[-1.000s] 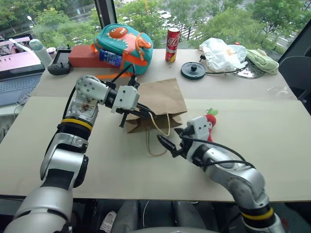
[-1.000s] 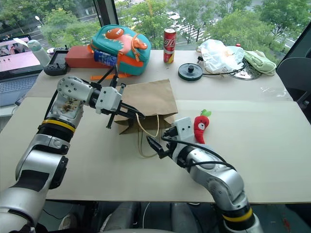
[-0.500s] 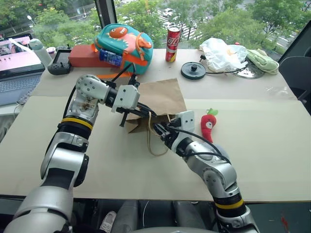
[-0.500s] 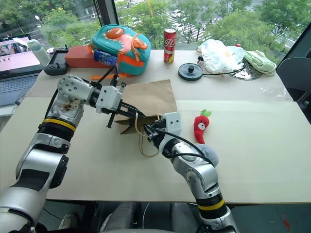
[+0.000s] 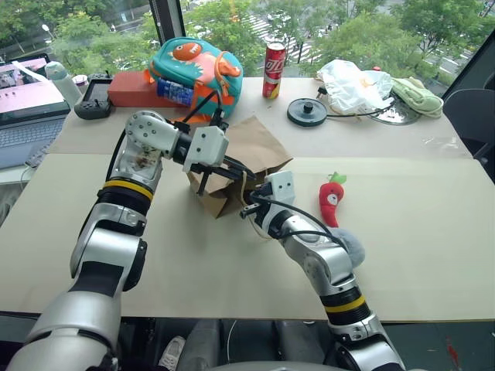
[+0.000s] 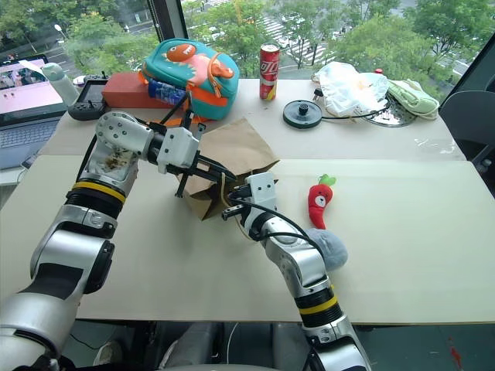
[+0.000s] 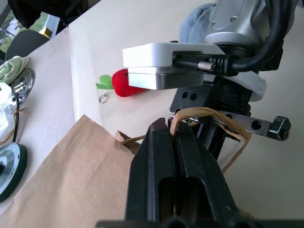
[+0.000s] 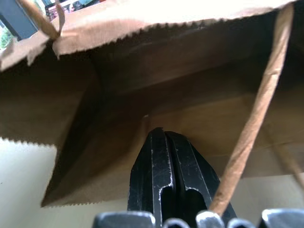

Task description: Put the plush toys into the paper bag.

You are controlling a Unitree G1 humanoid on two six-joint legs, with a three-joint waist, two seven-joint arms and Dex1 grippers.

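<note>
The brown paper bag (image 5: 251, 147) is propped up off the table, its mouth facing me. My left gripper (image 5: 234, 174) is shut on one tan cord handle (image 7: 190, 114) and holds it raised. Pushed into the bag's mouth (image 8: 142, 95), my right gripper (image 5: 246, 209) is shut, and I see nothing between its fingers; the other cord (image 8: 256, 128) runs beside them. The red chili plush toy (image 5: 332, 199) lies on the table to the right of the bag. A pale grey plush toy (image 5: 352, 246) sits nearer me, partly hidden behind my right forearm.
At the back stand a teal-and-orange dinosaur backpack (image 5: 197, 66), a red box (image 5: 131, 89), a red can (image 5: 274, 59), a black disc (image 5: 307, 112), a white plastic bag (image 5: 352, 85) and a green cloth (image 5: 418, 94). A laptop (image 5: 27, 116) sits far left.
My right gripper went from open to shut and moved forward and left into the bag's mouth. The bag turned and shifted a little to the left.
</note>
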